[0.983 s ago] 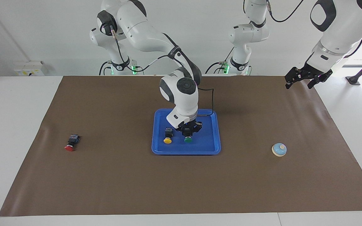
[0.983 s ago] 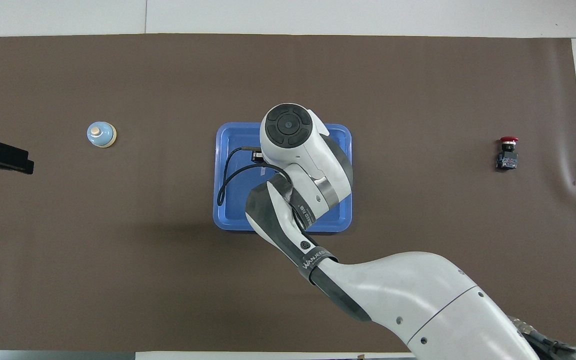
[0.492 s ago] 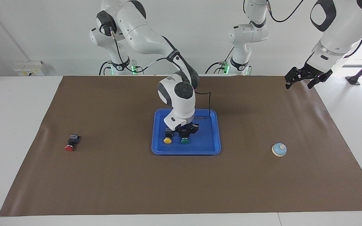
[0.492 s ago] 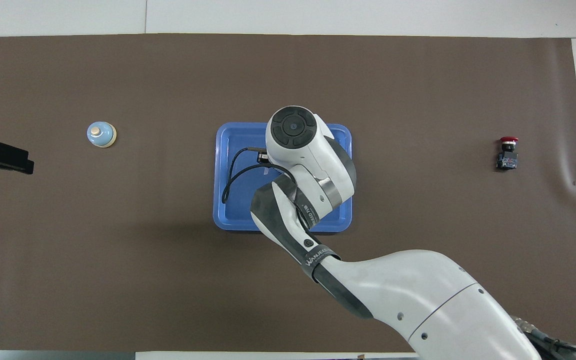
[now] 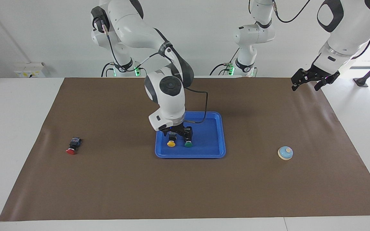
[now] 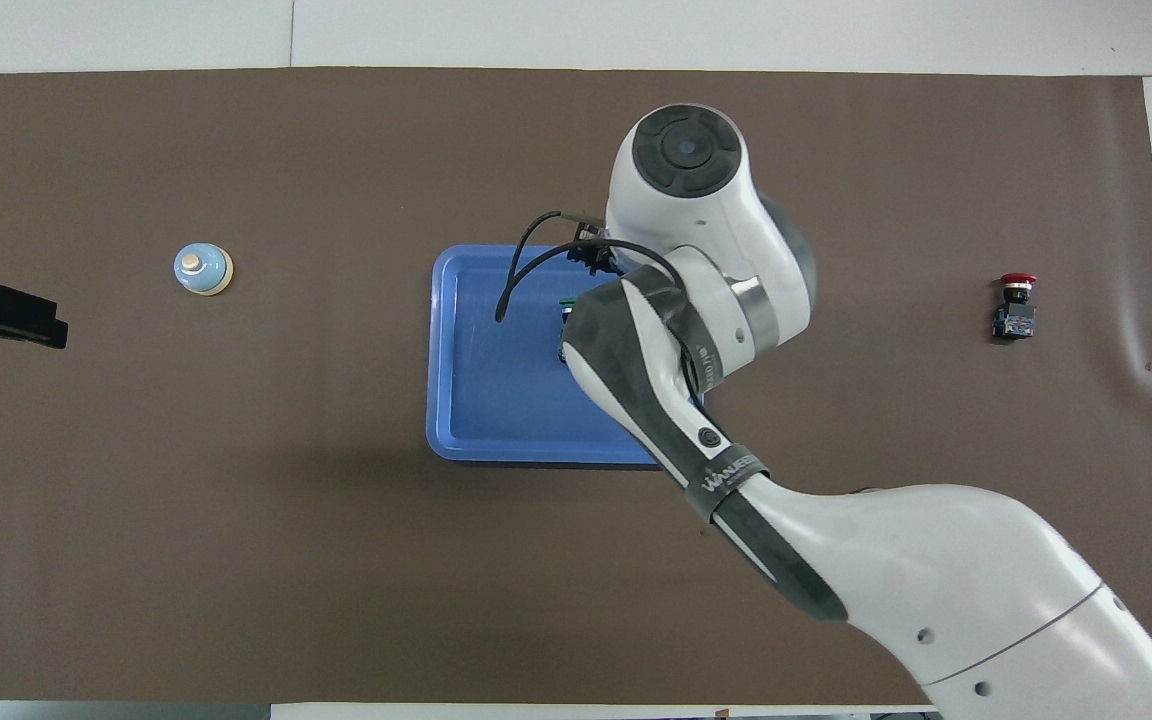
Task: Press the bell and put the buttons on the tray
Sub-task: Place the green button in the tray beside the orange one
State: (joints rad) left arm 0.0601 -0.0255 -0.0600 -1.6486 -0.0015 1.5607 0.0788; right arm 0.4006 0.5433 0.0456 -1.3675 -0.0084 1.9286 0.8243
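Two buttons, yellow button (image 5: 171,144) and green button (image 5: 188,144), lie in tray (image 5: 215,141); right gripper (image 5: 176,134), formerly clamping green, now raised, released, empty; left gripper (image 5: 314,80) unchanged, open.

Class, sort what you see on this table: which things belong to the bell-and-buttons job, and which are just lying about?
Belongs to the job:
- light blue dome bell
- red-capped black push-button
- yellow-capped black push-button, on the tray
- green-capped black push-button, on the tray
- bright blue plastic tray

Just lying about:
- brown table mat
- white wall box
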